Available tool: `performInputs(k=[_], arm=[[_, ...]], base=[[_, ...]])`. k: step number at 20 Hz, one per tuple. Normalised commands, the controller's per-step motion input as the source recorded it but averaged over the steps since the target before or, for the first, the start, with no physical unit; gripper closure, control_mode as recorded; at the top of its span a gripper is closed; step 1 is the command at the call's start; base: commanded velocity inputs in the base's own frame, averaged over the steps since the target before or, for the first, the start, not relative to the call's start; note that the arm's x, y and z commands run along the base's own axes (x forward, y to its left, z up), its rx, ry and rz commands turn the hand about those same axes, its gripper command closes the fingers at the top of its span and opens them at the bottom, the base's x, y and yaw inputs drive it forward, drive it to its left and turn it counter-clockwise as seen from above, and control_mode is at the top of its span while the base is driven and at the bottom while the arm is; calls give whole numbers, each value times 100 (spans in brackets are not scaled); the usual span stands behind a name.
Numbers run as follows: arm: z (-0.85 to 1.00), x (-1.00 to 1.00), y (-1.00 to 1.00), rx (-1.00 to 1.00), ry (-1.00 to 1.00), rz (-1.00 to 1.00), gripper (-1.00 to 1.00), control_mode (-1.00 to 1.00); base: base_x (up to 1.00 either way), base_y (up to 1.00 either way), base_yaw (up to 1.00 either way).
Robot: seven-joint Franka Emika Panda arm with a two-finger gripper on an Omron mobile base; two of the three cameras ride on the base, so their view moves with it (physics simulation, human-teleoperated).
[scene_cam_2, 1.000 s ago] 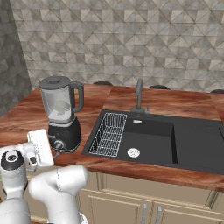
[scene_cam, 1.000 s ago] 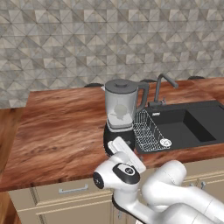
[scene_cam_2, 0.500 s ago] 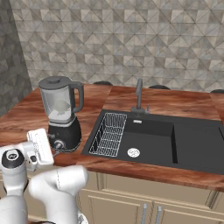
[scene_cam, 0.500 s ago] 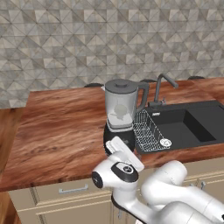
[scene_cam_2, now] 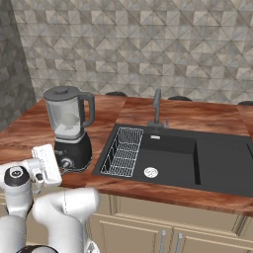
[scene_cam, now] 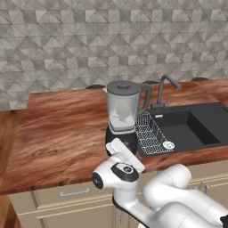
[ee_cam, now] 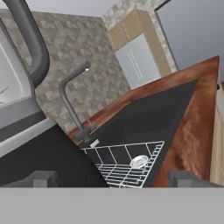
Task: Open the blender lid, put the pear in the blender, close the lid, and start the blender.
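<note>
Wooden bench point(scene_cam: 62, 129) carries the blender point(scene_cam: 122, 116) just left of the black sink point(scene_cam_2: 197, 158), with the blender lid point(scene_cam_2: 62, 91) sitting on the jar. Hand point(ee_cam: 111, 177) hangs low by the blender's base, fingers spread wide (nothing held).

left base: behind-left of arm, down over counter point(scene_cam: 58, 129) | right base: behind-right, same counter, mirrored | shared: blender point(scene_cam: 122, 116), sink point(scene_cam_2: 197, 158), wire rack point(scene_cam_2: 121, 157) | hand: low, very close to blender base point(ee_cam: 43, 153), tilted, facing sink and faucet point(ee_cam: 72, 100)
</note>
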Motion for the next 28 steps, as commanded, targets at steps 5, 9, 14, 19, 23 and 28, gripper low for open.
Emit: performInputs(k=[5, 9, 14, 19, 23, 28], arm=[[-16, 13, 0, 0, 0, 0, -100, -100], [-11, 14, 0, 0, 0, 0, -100, -100], [-12, 16, 0, 0, 0, 0, -100, -100], [-10, 14, 0, 0, 0, 0, -100, -100], [-6, 14, 0, 0, -1, 0, -100, -100], [0, 23, 0, 0, -3, 0, -100, -100]], base=[[0, 0, 0], [0, 0, 0], [0, 0, 0], [0, 0, 0], [0, 0, 0], [0, 0, 0]])
